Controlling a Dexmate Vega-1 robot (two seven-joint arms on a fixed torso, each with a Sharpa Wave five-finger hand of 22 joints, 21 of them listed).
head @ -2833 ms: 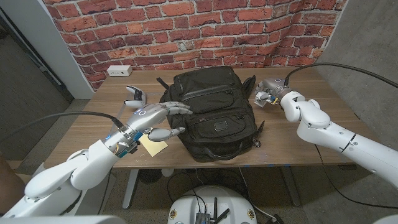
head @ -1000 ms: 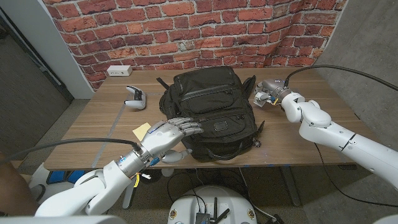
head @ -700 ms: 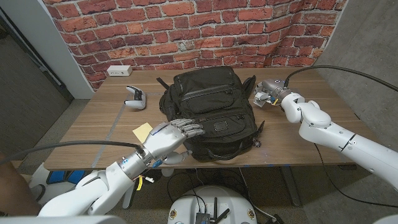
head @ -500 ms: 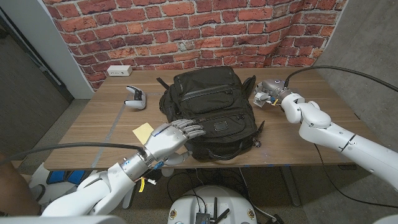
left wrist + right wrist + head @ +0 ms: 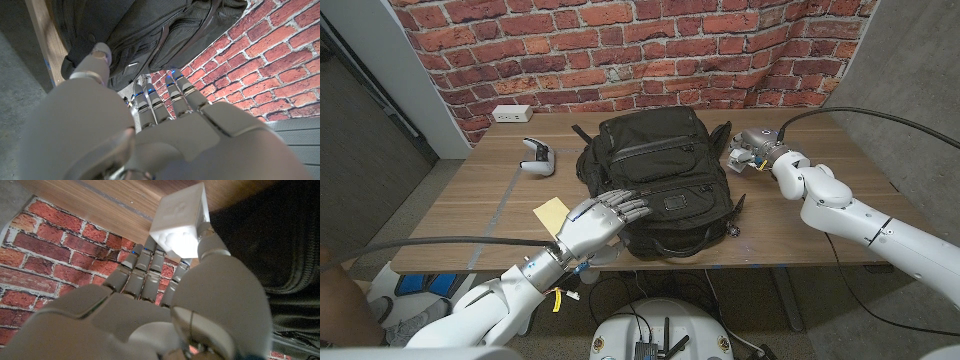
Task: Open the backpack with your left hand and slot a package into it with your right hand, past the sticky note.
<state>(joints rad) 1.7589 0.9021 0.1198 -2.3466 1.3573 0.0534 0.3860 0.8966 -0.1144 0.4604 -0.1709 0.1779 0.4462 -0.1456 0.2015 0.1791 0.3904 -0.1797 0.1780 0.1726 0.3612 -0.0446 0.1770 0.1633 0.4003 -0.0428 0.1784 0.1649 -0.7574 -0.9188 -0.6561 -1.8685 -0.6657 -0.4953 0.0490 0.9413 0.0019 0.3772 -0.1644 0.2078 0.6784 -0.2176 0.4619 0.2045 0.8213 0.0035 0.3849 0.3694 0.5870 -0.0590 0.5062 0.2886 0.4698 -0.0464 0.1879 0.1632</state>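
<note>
The black backpack (image 5: 660, 175) lies flat in the middle of the table, its zips closed as far as I can see. My left hand (image 5: 595, 222) is at its near left corner, fingers stretched out over the front pocket and holding nothing; in the left wrist view the fingers (image 5: 160, 97) reach along the backpack (image 5: 150, 30). A yellow sticky note (image 5: 550, 214) lies on the table just left of that hand. My right hand (image 5: 756, 152) is beside the backpack's far right corner and pinches a small white package (image 5: 181, 216) between thumb and fingers.
A white game controller (image 5: 536, 156) lies on the table left of the backpack. A white power strip (image 5: 510, 113) sits at the far left edge by the brick wall. The table's front edge (image 5: 720, 262) runs just below the backpack.
My left hand has come from the backpack's left side to its near left corner, uncovering the sticky note, then edged right onto the front pocket. The right hand holds still.
</note>
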